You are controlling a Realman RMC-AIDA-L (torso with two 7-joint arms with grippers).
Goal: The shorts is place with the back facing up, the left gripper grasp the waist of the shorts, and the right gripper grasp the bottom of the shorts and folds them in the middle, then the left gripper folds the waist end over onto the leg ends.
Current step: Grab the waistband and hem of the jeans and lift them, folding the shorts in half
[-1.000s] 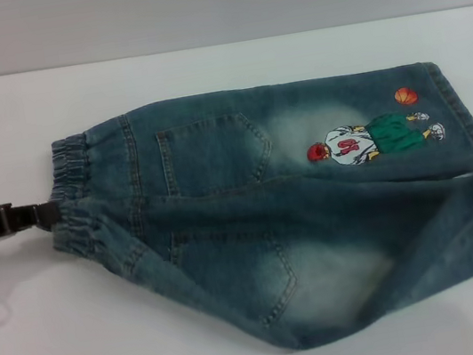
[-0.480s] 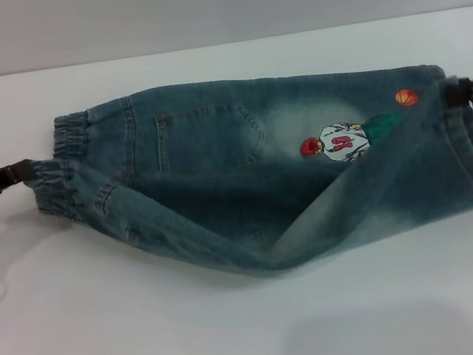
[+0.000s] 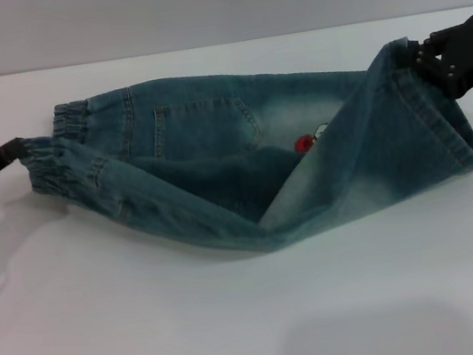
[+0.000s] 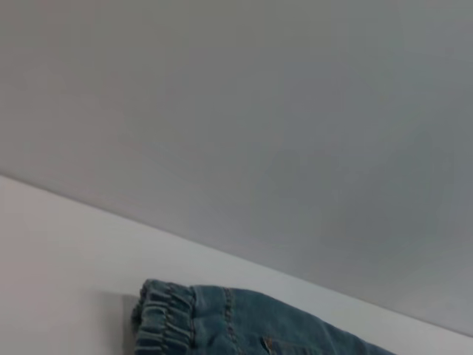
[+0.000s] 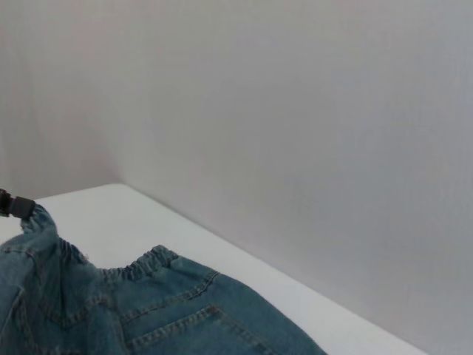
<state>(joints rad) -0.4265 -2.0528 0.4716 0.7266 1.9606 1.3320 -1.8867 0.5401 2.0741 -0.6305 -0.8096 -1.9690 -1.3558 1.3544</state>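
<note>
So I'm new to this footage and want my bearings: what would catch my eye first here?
The shorts dominate the white table, half-folded lengthwise with the near edge lifted over, so only a sliver of the embroidered cartoon shows. The left gripper holds the waist at the left, and the right gripper holds the hem raised at the right.

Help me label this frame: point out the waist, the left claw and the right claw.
waist (image 3: 71, 158): head view, ruffled band.
left claw (image 3: 20, 149): head view, tip at the waist.
right claw (image 3: 420, 56): head view, tip at the lifted hem.

White table (image 3: 153, 335) under denim shorts (image 3: 203, 138)
</note>
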